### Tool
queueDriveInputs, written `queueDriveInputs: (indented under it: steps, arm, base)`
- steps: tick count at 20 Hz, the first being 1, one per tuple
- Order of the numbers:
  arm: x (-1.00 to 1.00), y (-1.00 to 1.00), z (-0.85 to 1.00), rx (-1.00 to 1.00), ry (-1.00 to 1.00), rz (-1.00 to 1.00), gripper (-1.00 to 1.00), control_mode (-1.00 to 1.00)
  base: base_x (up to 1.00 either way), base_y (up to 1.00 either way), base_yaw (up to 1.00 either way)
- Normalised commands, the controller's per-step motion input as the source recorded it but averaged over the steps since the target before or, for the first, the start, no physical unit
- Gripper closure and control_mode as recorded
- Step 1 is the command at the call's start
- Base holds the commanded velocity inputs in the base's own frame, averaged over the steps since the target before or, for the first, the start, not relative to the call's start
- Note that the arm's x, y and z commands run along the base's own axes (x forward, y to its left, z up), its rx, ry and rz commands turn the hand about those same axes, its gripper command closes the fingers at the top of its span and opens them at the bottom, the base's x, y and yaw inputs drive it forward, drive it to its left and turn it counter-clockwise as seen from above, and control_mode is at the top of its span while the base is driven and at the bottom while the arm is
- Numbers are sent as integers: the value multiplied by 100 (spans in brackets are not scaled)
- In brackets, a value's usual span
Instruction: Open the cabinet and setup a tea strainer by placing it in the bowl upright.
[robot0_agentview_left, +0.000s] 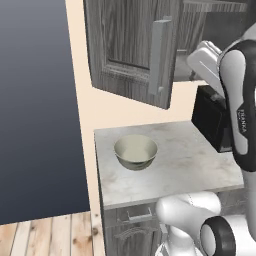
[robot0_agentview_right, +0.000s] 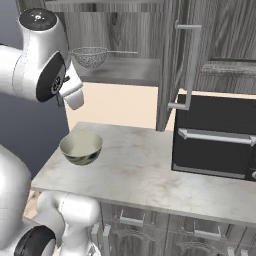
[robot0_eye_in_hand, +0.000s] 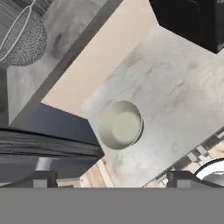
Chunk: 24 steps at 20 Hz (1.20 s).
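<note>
Cabinet (robot0_agentview_right: 200, 55) doors stand open, so we judge the first step done. Tea strainer (robot0_agentview_right: 90, 56) sits on the cabinet shelf, handle pointing right. Bowl (robot0_agentview_right: 81, 146) rests on the desk (robot0_agentview_right: 145, 170) below, near its left end. Hand (robot0_eye_in_hand: 111, 179) hangs above the bowl, released, fingers wide, holding nothing. Next we need to reach into the shelf and take the strainer.
</note>
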Motion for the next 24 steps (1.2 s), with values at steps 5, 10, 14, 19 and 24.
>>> queueDriveInputs:
  steps: [5,10,14,19,24]
  arm:
    - [71,7,-8,41,29,19,-100,-100]
    - [74,1,0,35,16,11,-100,-100]
    - [32,28,-13,8,1,5,-100,-100]
    - [18,33,-5,12,1,3,-100,-100]
    - [8,21,0,33,2,5,-100,-100]
  base:
    - [0,0,0]
    - [0,0,0]
    - [0,0,0]
    - [0,0,0]
    - [0,0,0]
